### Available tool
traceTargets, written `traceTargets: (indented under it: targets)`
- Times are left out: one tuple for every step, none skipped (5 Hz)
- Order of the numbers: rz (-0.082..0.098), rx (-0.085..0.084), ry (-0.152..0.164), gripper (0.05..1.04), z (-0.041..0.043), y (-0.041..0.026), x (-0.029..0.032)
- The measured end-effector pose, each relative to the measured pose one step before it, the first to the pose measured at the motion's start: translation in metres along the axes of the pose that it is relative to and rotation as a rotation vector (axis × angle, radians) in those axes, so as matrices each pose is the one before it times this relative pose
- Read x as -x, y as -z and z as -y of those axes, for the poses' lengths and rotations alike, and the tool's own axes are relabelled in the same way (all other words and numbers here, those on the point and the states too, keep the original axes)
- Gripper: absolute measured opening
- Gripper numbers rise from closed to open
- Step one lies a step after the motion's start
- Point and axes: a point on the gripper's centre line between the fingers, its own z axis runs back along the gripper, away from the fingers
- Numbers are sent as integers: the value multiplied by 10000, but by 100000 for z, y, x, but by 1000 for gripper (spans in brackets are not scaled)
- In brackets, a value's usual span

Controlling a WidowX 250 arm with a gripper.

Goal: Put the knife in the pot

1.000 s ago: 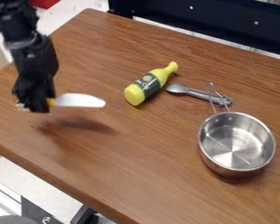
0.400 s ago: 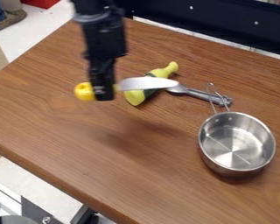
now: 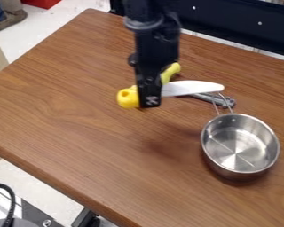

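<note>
My black gripper (image 3: 149, 99) hangs above the middle of the table, shut on the yellow handle of the knife (image 3: 193, 88). The knife is held level in the air, its white blade pointing right and its handle end sticking out on the left. To the lower right of the blade tip, the steel pot (image 3: 240, 144) stands upright on the table, with its wire handle towards the back. The inside of the pot shows bare metal.
Behind the gripper and blade lie a yellow bottle (image 3: 170, 71), partly hidden, and a grey metal utensil (image 3: 218, 99) beside the pot's handle. The wooden table (image 3: 67, 111) has a dark rail (image 3: 227, 20) along its back.
The gripper has moved right across the table with the knife in its hold, from the left side to in front of the bottle. Pot, bottle and utensil have stayed put.
</note>
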Motion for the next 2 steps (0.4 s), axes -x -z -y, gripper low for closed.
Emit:
traceTargets:
  targets:
    - [32, -9, -592, 347, 1909, 1354, -2719]
    - [-149, -163, -2085, 347, 1711, 627, -1481]
